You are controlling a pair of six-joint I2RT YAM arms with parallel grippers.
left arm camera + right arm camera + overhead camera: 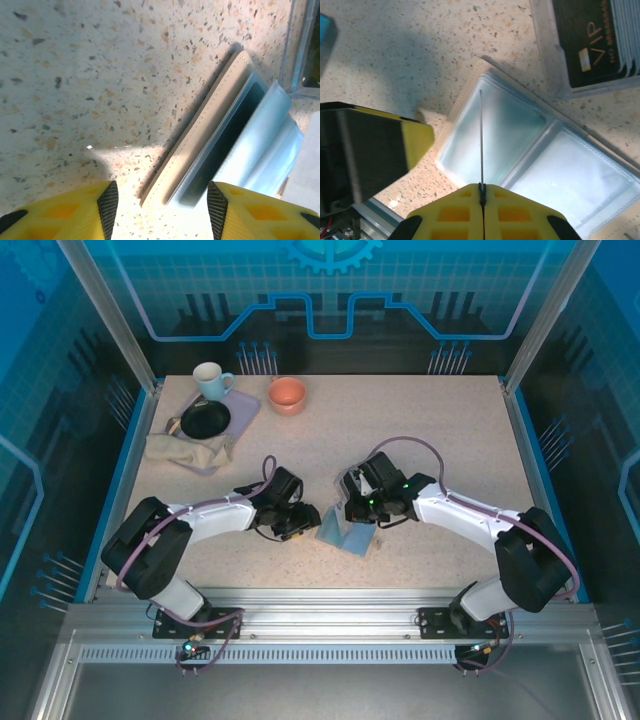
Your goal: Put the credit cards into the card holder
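The card holder lies spread open on the speckled table, pockets up, and from where I stand both arms crowd in on it from either side. The right gripper hangs right over the holder's far edge. In its own wrist view the yellow fingers are pressed tight together on a credit card. The card is seen edge-on as a thin dark line, standing upright over the holder's left-hand clear pocket, and I cannot tell whether its lower edge has entered the pocket or only hovers above it. The left gripper sits just beside the holder on its left. Its fingers stand apart and grasp nothing. In the left wrist view the holder's beige cover runs away on a slant, with the clear sleeves stacked against its right side. Its near end lies in the gap ahead of the gripper, touching neither pad as far as I can see. Just past the holder's far corner sits a clear box holding a stack of dark cards with gold VIP lettering, and the same box edges into the left wrist view. Well apart from the holder, off toward the table's far left corner, a pale mug and a black plate rest on a lilac tray. A crumpled beige cloth lies at the tray's near end, and an orange bowl stands just to the tray's right.
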